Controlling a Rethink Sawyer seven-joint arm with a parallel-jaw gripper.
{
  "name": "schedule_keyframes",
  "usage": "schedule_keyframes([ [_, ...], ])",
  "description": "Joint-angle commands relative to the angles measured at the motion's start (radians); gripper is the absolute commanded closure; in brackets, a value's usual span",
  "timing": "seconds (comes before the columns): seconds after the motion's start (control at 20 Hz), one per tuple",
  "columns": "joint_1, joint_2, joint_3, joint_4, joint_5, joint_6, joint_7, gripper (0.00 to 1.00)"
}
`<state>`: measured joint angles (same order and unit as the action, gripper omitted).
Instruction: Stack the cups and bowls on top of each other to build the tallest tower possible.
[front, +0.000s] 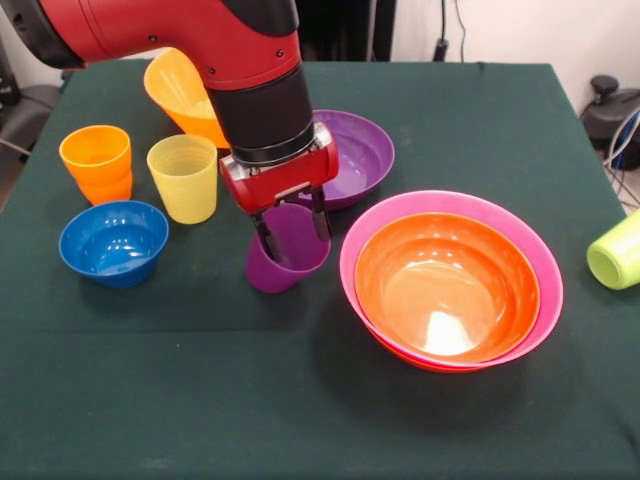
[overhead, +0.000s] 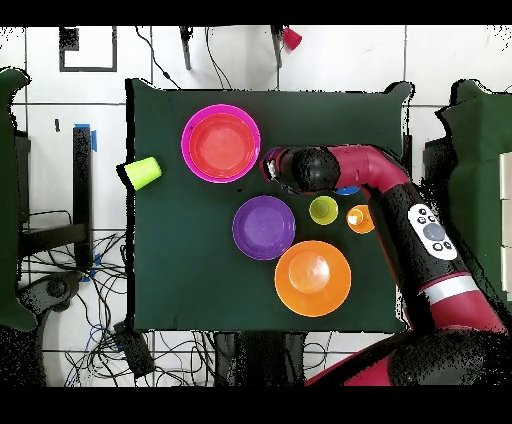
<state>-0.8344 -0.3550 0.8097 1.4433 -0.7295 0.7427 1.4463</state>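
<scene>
My gripper (front: 292, 228) stands over the purple cup (front: 285, 268) at the table's middle, its fingers spread inside it; the cup hangs tilted, low over the cloth. Right of it a red-orange bowl (front: 445, 290) is nested in the pink bowl (front: 352, 250). The purple bowl (front: 365, 150) lies just behind the gripper. The yellow cup (front: 183, 178), orange cup (front: 97, 160) and blue bowl (front: 112, 242) stand at the left. The yellow-orange bowl (front: 180, 95) sits upright behind them. In the overhead view the arm (overhead: 330, 168) hides the purple cup, beside the pink bowl (overhead: 187, 150).
A lime green cup (front: 618, 250) lies on its side at the table's right edge, also seen in the overhead view (overhead: 143, 172). The green cloth covers the whole table (front: 300, 400). Cables and chairs surround the table on the floor.
</scene>
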Motion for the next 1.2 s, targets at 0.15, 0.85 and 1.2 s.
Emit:
schedule_keyframes([
  [0.15, 0.018, 0.021, -0.025, -0.094, -0.038, 0.12, -0.298, 0.0],
  [0.85, -0.012, -0.023, -0.02, -0.086, 0.009, 0.207, -0.322, 0.0],
  [1.2, 0.003, 0.0, -0.014, -0.089, -0.017, 0.166, -0.292, 0.0],
])
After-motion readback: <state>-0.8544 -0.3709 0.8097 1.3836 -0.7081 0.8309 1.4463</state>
